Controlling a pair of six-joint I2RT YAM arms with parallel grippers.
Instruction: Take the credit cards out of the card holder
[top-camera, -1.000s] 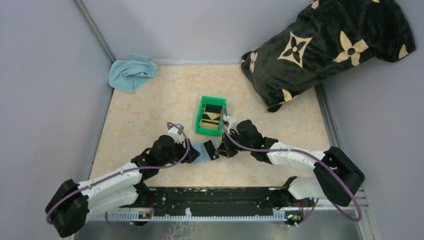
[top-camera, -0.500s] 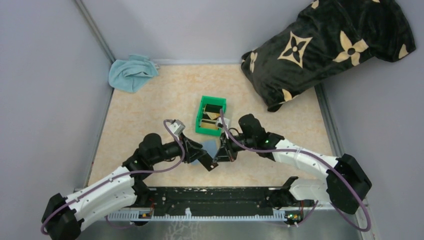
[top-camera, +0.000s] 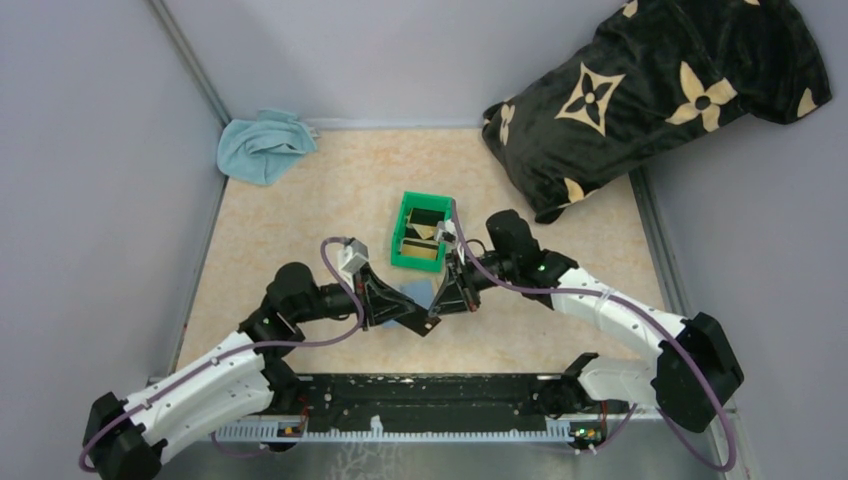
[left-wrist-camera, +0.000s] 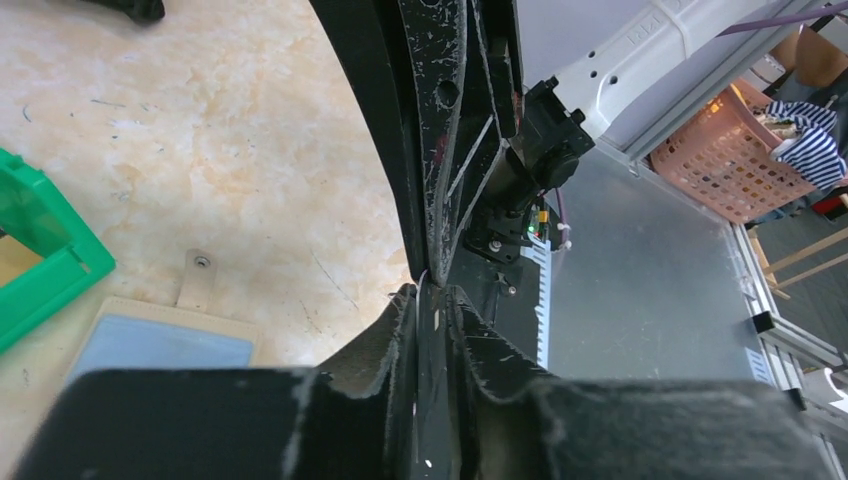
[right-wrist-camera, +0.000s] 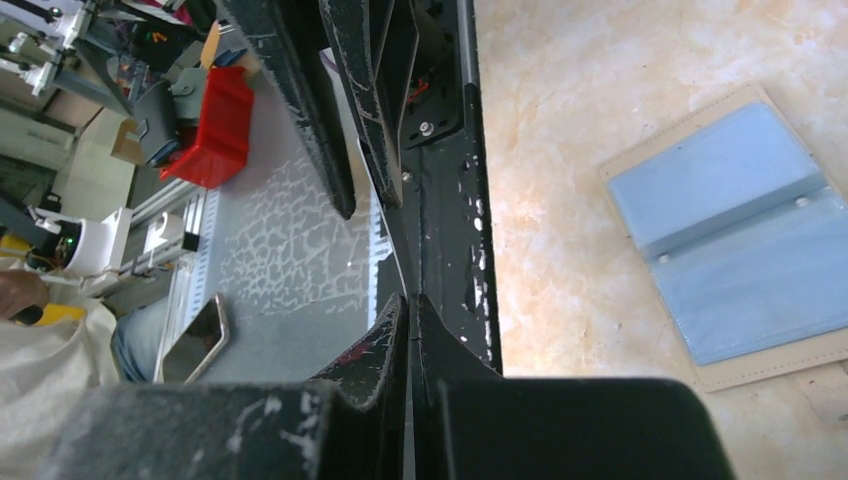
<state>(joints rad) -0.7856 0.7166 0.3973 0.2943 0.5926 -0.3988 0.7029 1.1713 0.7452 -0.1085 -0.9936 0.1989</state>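
The card holder (top-camera: 412, 294) lies open on the table with its blue-grey inside up; it also shows in the right wrist view (right-wrist-camera: 740, 250) and the left wrist view (left-wrist-camera: 160, 345). My left gripper (top-camera: 414, 322) and right gripper (top-camera: 438, 312) meet tip to tip just in front of it. Both are shut on one thin black credit card (top-camera: 428, 324), held on edge above the table. In each wrist view the card sits edge-on between the fingers (left-wrist-camera: 432, 292) (right-wrist-camera: 410, 300). More gold-tan and black cards lie in the green bin (top-camera: 403, 215).
The green bin (left-wrist-camera: 45, 265) stands just behind the holder. A light blue cloth (top-camera: 262, 146) lies at the far left corner. A black pillow with tan flowers (top-camera: 650, 90) fills the far right. Grey walls close in both sides.
The right gripper lifted the black card off the holder and toward the near edge. The left gripper left the holder, swung in and closed on the card's other end.
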